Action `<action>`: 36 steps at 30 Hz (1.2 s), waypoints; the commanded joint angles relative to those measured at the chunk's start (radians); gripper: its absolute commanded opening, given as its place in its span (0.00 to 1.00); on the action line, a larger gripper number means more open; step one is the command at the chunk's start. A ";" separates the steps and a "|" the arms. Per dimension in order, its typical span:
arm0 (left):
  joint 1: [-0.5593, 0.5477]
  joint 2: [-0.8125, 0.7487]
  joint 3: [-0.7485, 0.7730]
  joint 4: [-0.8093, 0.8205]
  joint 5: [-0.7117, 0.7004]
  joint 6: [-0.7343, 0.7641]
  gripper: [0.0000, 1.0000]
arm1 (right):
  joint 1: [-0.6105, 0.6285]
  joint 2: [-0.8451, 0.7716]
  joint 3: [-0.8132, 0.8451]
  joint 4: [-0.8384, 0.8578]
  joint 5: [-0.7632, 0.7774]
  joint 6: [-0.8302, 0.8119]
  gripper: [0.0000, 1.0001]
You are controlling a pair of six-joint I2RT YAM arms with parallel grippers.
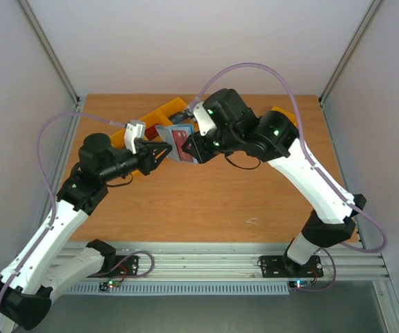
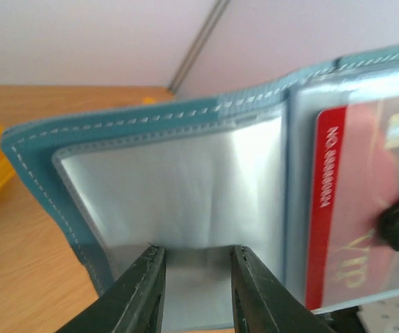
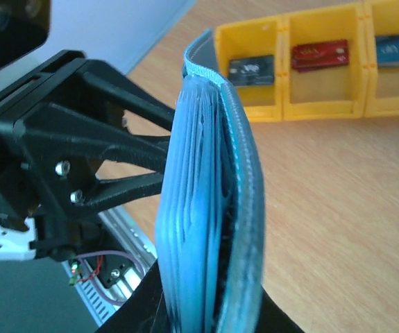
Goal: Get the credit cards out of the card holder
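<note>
The blue-teal card holder (image 1: 179,144) hangs open in the air above the table, with my right gripper (image 1: 191,148) shut on its right side. The right wrist view shows it edge-on (image 3: 213,208), rising from between the right gripper's (image 3: 209,309) jaws. A red credit card (image 2: 338,208) sits in a clear pocket on its right half. The clear pocket on the left half (image 2: 178,187) looks empty. My left gripper (image 2: 196,260) is open, its two fingertips resting against the lower part of that left pocket. It shows from the side too (image 1: 162,154).
A row of orange bins (image 3: 324,97) stands on the table behind the card holder. One holds a dark card (image 3: 251,68), one a red card (image 3: 319,54), one a blue card (image 3: 398,48). The top view shows the bins (image 1: 150,119) at the back left.
</note>
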 commanded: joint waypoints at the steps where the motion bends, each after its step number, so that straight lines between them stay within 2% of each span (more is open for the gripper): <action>1: 0.024 -0.033 -0.021 0.278 0.258 -0.103 0.28 | 0.001 -0.094 -0.056 0.139 -0.188 -0.119 0.01; 6: 0.026 -0.040 0.007 0.347 0.384 -0.118 0.23 | -0.006 -0.143 -0.102 0.216 -0.281 -0.163 0.01; 9: 0.027 -0.044 0.036 0.336 0.397 -0.093 0.24 | -0.020 -0.153 -0.123 0.245 -0.321 -0.168 0.01; 12: 0.035 -0.060 0.068 0.267 0.321 -0.071 0.40 | -0.095 -0.175 -0.174 0.317 -0.411 -0.094 0.01; 13: 0.040 -0.067 0.078 0.223 0.264 -0.052 0.42 | -0.125 -0.189 -0.205 0.358 -0.477 -0.052 0.01; 15: 0.052 -0.075 0.089 0.172 0.192 -0.026 0.43 | -0.157 -0.219 -0.277 0.476 -0.556 0.029 0.01; 17: 0.060 -0.078 0.085 0.149 0.196 -0.005 0.42 | -0.159 -0.231 -0.317 0.557 -0.598 0.062 0.01; 19: 0.062 -0.086 0.077 0.123 0.199 0.012 0.41 | -0.159 -0.224 -0.318 0.557 -0.608 0.077 0.01; 22: 0.069 -0.102 0.074 0.077 0.166 0.022 0.42 | -0.160 -0.201 -0.291 0.471 -0.506 0.090 0.01; 26: 0.092 -0.121 0.090 0.022 0.077 0.076 0.44 | -0.159 -0.137 -0.220 0.261 -0.227 0.149 0.01; 28: 0.103 -0.129 0.093 0.003 0.062 0.102 0.44 | -0.157 -0.108 -0.202 0.191 -0.152 0.197 0.01; 33: 0.111 -0.160 0.089 -0.019 0.111 0.156 0.44 | -0.118 -0.073 -0.189 0.098 0.036 0.231 0.01; 36: 0.112 -0.197 0.086 -0.043 0.176 0.191 0.43 | -0.063 -0.027 -0.111 0.010 0.167 0.228 0.01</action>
